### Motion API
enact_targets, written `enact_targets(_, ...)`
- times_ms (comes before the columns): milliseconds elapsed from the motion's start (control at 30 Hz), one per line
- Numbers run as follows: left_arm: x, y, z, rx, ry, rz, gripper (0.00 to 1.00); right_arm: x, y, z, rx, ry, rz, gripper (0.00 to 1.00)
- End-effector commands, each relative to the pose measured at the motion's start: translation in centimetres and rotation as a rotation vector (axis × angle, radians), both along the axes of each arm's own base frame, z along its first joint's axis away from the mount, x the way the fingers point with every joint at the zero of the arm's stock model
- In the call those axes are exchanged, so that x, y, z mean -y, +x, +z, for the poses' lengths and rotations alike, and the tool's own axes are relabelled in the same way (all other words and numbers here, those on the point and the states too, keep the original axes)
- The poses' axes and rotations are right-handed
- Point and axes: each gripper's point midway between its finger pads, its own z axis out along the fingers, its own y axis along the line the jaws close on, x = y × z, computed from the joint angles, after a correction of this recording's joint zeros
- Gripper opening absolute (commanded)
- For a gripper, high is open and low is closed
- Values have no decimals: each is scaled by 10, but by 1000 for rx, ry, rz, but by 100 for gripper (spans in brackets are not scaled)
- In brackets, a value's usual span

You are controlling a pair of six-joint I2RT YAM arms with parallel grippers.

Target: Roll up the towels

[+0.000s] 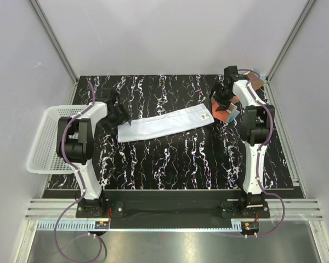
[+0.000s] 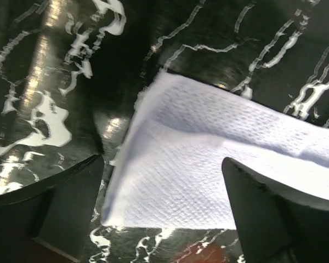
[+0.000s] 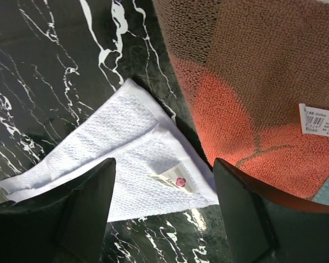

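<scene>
I am viewing the long folded white waffle-weave towel point(image 1: 164, 125) lying flat on the black marbled counter point(image 1: 170, 164). The left claw point(image 2: 164, 183) is standing open over the towel's left end. The right claw point(image 3: 164, 203) is standing open over its right end. The rust-brown terry towel point(image 3: 252, 82) is lying just beside, far right.

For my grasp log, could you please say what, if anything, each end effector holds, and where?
Nothing: left end effector and right end effector both stand open above the white towel.
</scene>
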Motion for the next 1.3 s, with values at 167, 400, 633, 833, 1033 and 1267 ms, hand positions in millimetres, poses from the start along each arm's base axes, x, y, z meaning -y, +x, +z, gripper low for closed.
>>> enact_targets(167,-18,15,58,152,39,25,99,8,-25,69,171,-7,20,83)
enact_targets(400,-6,3,78,185,33,-18,99,-8,-65,27,118,94,47,75)
enact_targets(633,7,-17,103,239,40,-114,99,-14,-61,9,112,134,34,68)
enact_targets(833,1,-42,115,283,127,-244,99,-8,-58,-10,91,109,-6,59)
enact_targets(1033,-8,-58,100,276,172,-271,99,-2,-69,-28,62,83,-36,59)
enact_targets(1267,-6,-62,85,261,163,-275,99,8,-72,-27,74,37,-61,59)
